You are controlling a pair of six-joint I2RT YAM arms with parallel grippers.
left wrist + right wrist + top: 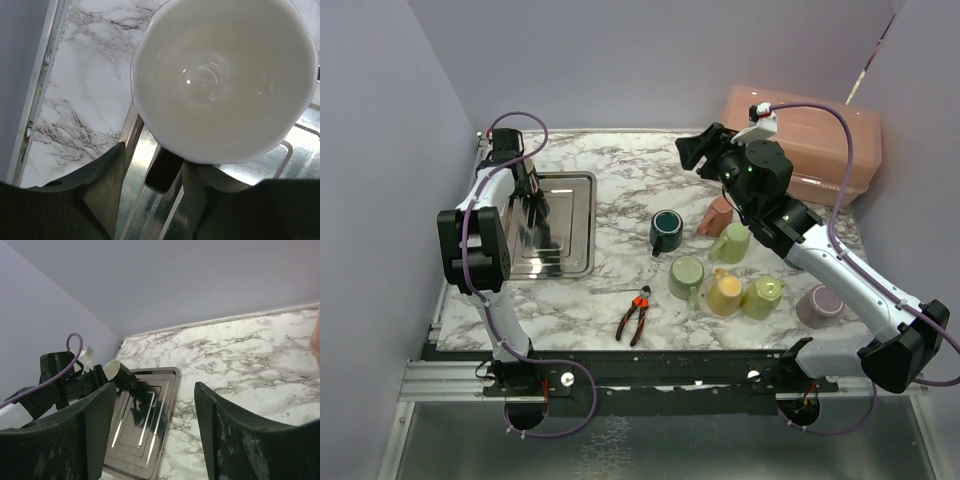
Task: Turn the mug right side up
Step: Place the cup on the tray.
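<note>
- The mug (220, 75), white inside and empty, is over one edge of the metal tray (575, 215), with its mouth toward the left wrist camera.
- The left jaws are spread around its dark handle. The right jaws are spread wide above the desk (620, 170).
- Other mugs (666, 230) and pliers (634, 316) are on the desk.

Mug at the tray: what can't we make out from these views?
- Left wrist view: the mug hides its own base, so contact with the tray is unreadable.
- Top view: the left arm and shadow cover the mug.
- Right wrist view: mug small; handle indistinguishable.
- Top view: the right arm cuts off the pink mug; orientation unclear.
</note>
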